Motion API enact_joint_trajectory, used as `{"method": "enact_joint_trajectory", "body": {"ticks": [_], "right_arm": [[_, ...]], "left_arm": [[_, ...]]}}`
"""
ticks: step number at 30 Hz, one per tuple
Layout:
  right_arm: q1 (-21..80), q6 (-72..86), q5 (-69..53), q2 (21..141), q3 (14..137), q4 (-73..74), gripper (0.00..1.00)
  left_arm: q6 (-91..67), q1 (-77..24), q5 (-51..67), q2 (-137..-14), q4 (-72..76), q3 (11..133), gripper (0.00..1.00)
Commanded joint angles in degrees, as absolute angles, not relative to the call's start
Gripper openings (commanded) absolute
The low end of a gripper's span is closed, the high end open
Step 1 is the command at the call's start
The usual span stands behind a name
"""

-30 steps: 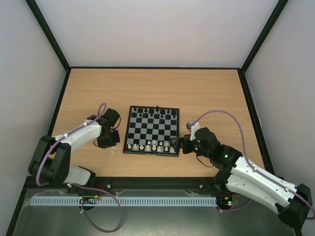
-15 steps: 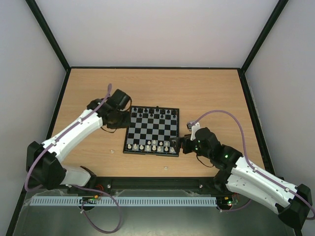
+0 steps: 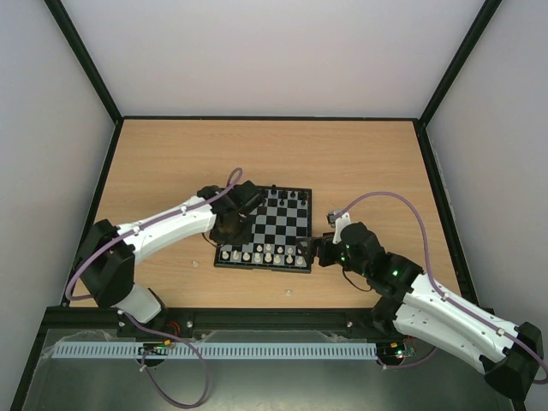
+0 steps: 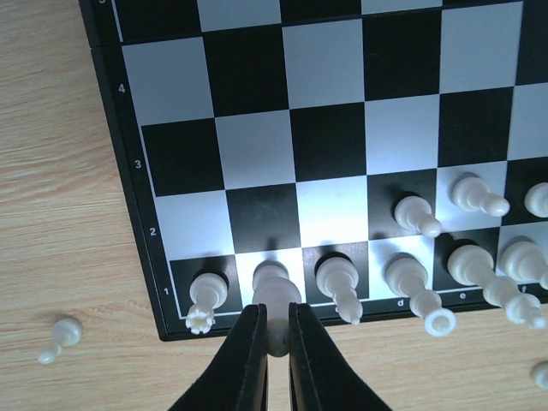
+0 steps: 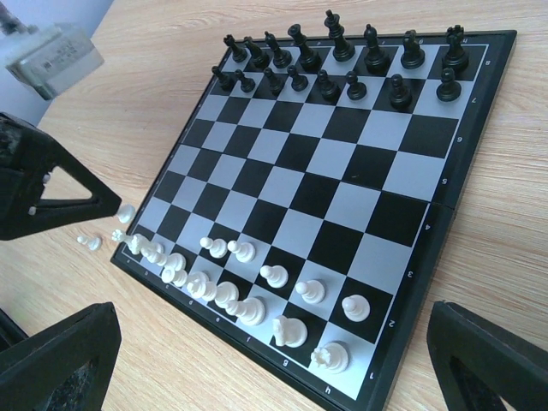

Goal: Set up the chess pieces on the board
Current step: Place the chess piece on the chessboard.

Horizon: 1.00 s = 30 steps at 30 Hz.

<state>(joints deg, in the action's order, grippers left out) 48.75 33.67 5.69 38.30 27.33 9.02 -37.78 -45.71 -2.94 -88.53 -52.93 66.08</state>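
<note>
The white piece point(image 4: 274, 295) stands on the second square of the near rank, counting from the left corner of the board point(image 4: 257, 120). The left gripper point(image 4: 276, 318) is pinched closed on it. We judge this to be the placing step. We should settle the piece flat and centred, part the fingers only slightly, then lift straight up so the rook point(image 4: 205, 301) and the other neighbour point(image 4: 338, 282) are not knocked. The left wrist view shows that grip and a stray pawn point(image 4: 58, 336) on the table point(image 4: 68, 214). The right wrist view shows both black ranks point(image 5: 342, 64) full, and the right gripper point(image 3: 312, 252) spread wide and empty.
</note>
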Motion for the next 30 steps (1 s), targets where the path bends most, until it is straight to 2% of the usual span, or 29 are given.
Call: {"method": "enact_joint_trajectory", "body": {"ticks": [1, 12, 30], "right_arm": [[48.77, 33.82, 6.55, 38.19, 26.64, 9.07, 0.99], [48.78, 33.81, 6.33, 38.24, 26.68, 9.12, 0.99], [48.78, 33.75, 5.57, 38.08, 26.68, 9.05, 0.98]], "left_arm": [[-38.03, -46.64, -3.92, -90.51, -50.93, 65.16, 0.02], [-37.09, -48.57, -3.34, -97.38, -48.02, 67.43, 0.02], [-36.69, -48.80, -3.16, -101.34, -46.19, 69.04, 0.05]]}}
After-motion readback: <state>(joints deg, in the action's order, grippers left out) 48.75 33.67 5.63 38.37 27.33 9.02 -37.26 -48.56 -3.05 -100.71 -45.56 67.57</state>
